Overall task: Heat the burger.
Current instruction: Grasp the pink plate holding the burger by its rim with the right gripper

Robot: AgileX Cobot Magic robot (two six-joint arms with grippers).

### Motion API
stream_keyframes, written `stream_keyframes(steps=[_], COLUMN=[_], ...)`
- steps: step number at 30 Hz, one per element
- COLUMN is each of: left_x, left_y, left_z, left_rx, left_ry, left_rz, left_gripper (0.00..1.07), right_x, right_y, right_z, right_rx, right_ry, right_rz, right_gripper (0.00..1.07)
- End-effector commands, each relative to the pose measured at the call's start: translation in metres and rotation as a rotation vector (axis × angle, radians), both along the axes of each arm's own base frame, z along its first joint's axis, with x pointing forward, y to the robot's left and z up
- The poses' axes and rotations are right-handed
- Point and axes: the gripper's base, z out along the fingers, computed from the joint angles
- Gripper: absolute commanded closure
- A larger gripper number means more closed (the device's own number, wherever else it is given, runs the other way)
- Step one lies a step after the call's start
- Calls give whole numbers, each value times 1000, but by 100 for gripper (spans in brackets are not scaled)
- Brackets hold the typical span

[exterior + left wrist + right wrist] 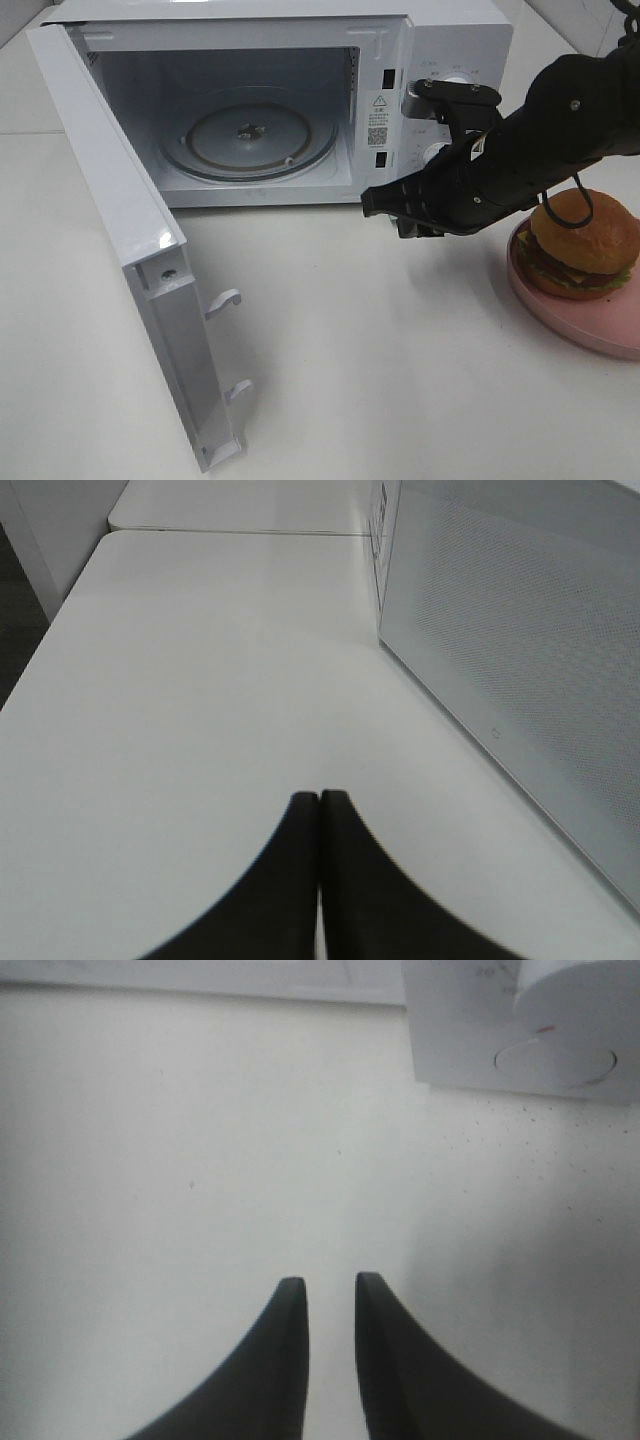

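Pink plate (575, 325) held the burger (588, 238) beside the microwave (450, 40), whose door (120, 250) stood wide to receive it. The right gripper (330, 1285) was slightly parted and empty; the left gripper (319, 798) was closed on nothing.

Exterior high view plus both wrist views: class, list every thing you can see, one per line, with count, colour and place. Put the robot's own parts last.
microwave: one, white, at the back of the table
door: one, white, swung fully open on the microwave's left side
turntable: one, clear glass, inside the microwave, nothing on it
burger: one, golden-brown bun with dark, yellow, red and green layers, on the plate
plate: one, pink, at the table's right edge
table: one, white, under everything
left gripper: one, black, fingers together, over bare table
right gripper: one, black, fingers slightly apart and empty, in front of the microwave, left of the burger
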Motion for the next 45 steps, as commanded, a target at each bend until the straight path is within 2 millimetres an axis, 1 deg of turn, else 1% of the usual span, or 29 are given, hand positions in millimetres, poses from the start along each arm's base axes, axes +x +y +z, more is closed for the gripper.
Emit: stream_keyframes(steps=[1, 3, 4, 6, 7, 8, 10, 11, 12, 14, 15, 16, 17, 18, 20, 23, 25, 28, 31, 33, 37, 39, 42, 44, 45], left_x=[-2, -2, -2, -2, -2, -2, -2, -2, -2, -2, -2, -2, -2, -2, -2, -2, -2, -2, -2, -2, -2, -2, -2, -2, -2], left_y=[0, 0, 0, 0, 0, 0, 0, 0, 0, 0, 0, 0, 0, 0, 0, 0, 0, 0, 0, 0, 0, 0, 0, 0, 0], left_z=[0, 0, 0, 0, 0, 0, 0, 0, 0, 0, 0, 0, 0, 0, 0, 0, 0, 0, 0, 0, 0, 0, 0, 0, 0], left_rx=[-4, -4, -4, -4, -4, -4, -4, -4, -4, -4, -4, -4, -4, -4, -4, -4, -4, -4, -4, -4, -4, -4, -4, -4, -4], left_ry=[-31, -31, -31, -31, -31, -31, -31, -31, -31, -31, -31, -31, -31, -31, -31, -31, -31, -31, -31, -31, -31, -31, -31, -31, -31], left_rz=[-1, -1, -1, -1, -1, -1, -1, -1, -1, -1, -1, -1, -1, -1, -1, -1, -1, -1, -1, -1, -1, -1, -1, -1, -1], left_gripper=[106, 106, 106, 106, 106, 106, 106, 106, 106, 106, 106, 106, 106, 106, 106, 106, 106, 106, 106, 106, 106, 106, 106, 106, 106], right_x=[-4, -10, -10, -16, -16, -21, -23, -26, -26, -30, -30, -32, -32, -32, -34, -34, -30, -26, -25, -23, -22, -22, -21, -18, -18], right_y=[-4, -8, -8, -14, -14, -17, -18, -20, -20, -23, -23, -25, -27, -27, -31, -33, -40, -43, -43, -42, -42, -42, -42, -43, -43], right_z=[3, 0, 0, -2, -2, -2, -2, -2, -2, -4, -4, -4, -4, -4, -4, -4, -3, -4, -5, -13, -21, -31, -35, -44, -44], right_rx=[-75, -154, -154, -226, -226, -261, -273, -302, -302, -344, -344, -372, -386, -386, -448, -464, -546, -589, -594, -601, -611, -625, -632, -662, -662], right_ry=[18, 77, 77, 145, 145, 190, 206, 241, 241, 282, 282, 304, 309, 309, 334, 334, 295, 270, 269, 286, 308, 336, 342, 342, 342], right_rz=[66, 110, 110, 143, 143, 163, 173, 198, 198, 218, 218, 228, 234, 234, 257, 258, 238, 216, 210, 210, 217, 226, 233, 239, 239], right_gripper=[87, 84, 84, 79, 79, 75, 73, 68, 68, 60, 60, 54, 51, 51, 40, 39, 38, 38, 38, 38, 38, 38, 38, 38, 38])
